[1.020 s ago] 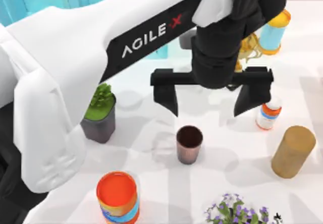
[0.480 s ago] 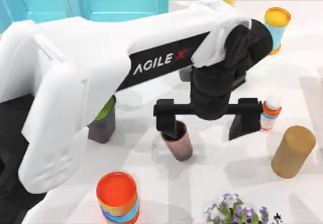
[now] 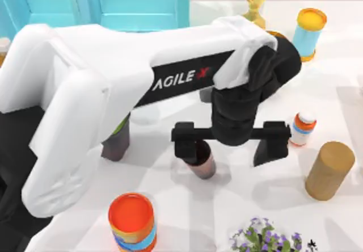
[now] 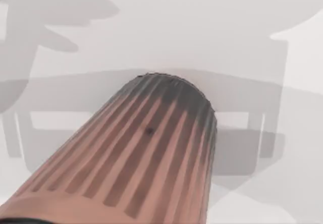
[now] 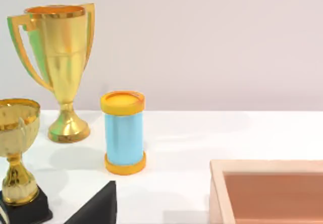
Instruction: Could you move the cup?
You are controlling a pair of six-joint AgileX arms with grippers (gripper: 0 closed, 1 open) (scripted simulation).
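Observation:
The cup (image 3: pixel 204 164) is a small coppery-brown ribbed tumbler near the table's middle. It looks tipped, and its top is covered. My left gripper (image 3: pixel 228 148) hangs low over it, open wide. One black finger (image 3: pixel 186 146) sits on or in the cup's rim, the other finger (image 3: pixel 269 147) stands well to its right, so the cup is off-centre between them. In the left wrist view the cup's ribbed side (image 4: pixel 151 153) runs close under the camera.
A plant pot (image 3: pixel 116 143) stands left of the cup and an orange-topped can (image 3: pixel 132 221) at the front. To the right are a white bottle (image 3: pixel 302 128) and a tan cylinder (image 3: pixel 329 169). Purple flowers (image 3: pixel 264 240) are at the front, a blue can (image 3: pixel 309 33) and gold trophy (image 5: pixel 60 67) behind.
My left gripper has come down and forward, from above and behind the cup onto it. Its left finger now covers the rim. The cup has tipped and shifted slightly left.

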